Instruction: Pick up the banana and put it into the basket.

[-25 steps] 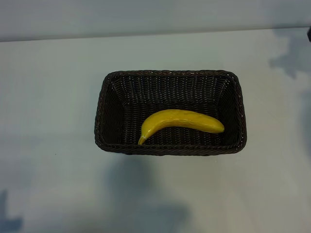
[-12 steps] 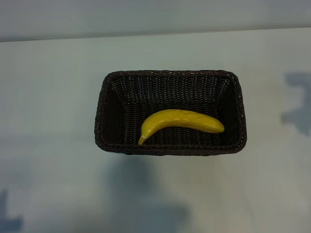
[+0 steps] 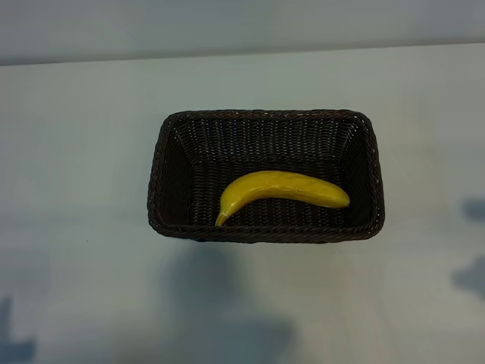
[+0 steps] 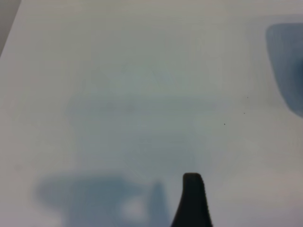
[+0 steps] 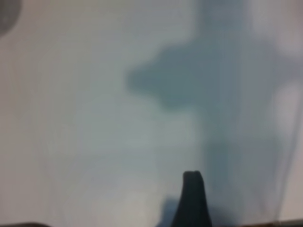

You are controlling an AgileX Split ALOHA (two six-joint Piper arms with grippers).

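The yellow banana (image 3: 282,191) lies inside the dark brown wicker basket (image 3: 265,116) in the middle of the table, along its near wall, stem end to the left. Nothing touches either. Neither arm appears in the exterior view. In the left wrist view one dark finger (image 4: 192,201) of my left gripper hangs over bare table with nothing against it. In the right wrist view one dark finger (image 5: 192,198) of my right gripper does the same. Both grippers stand open and hold nothing.
The pale table (image 3: 76,152) surrounds the basket on all sides. Its far edge (image 3: 242,53) runs along the back. Arm shadows (image 3: 471,273) fall at the near right and at the near left corner.
The shadow on the table's right side has slid from the far end toward the near end. The banana and the basket have not moved.
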